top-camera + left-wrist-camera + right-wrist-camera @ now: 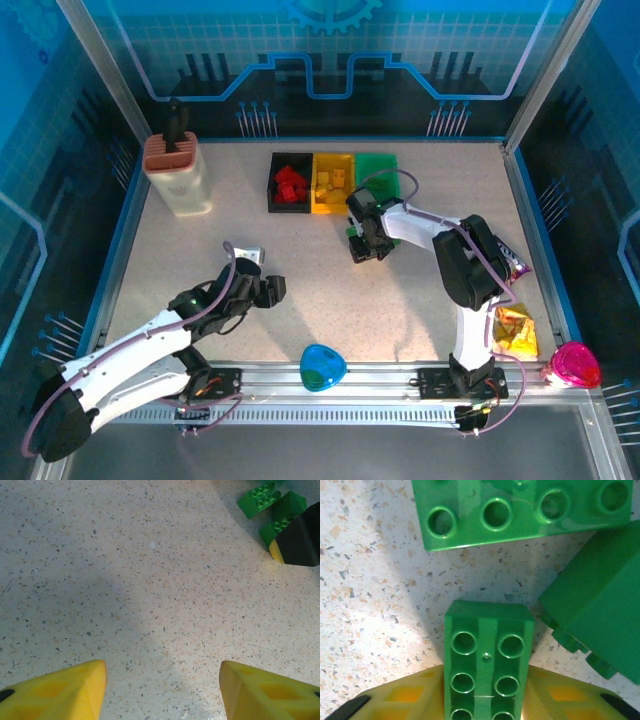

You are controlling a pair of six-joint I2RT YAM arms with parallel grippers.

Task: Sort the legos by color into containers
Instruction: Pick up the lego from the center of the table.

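Note:
My right gripper (487,680) is closing on a green lego (487,660), with a yellow finger at each long side. Two more green legos (520,510) (600,615) lie just beyond it on the speckled table. In the top view this gripper (368,243) sits just in front of the containers: a black bin (290,185) with red legos, a yellow bin (332,183) with yellow ones, and a green bin (378,170). My left gripper (162,680) (270,288) is open over bare table with nothing between its fingers. Green legos (260,499) show at its view's top right.
A cream block with a brown top (178,175) stands at the back left. A blue-green disc (321,366) lies at the near edge. A pink cup (574,364) and snack packets (515,328) sit at the near right.

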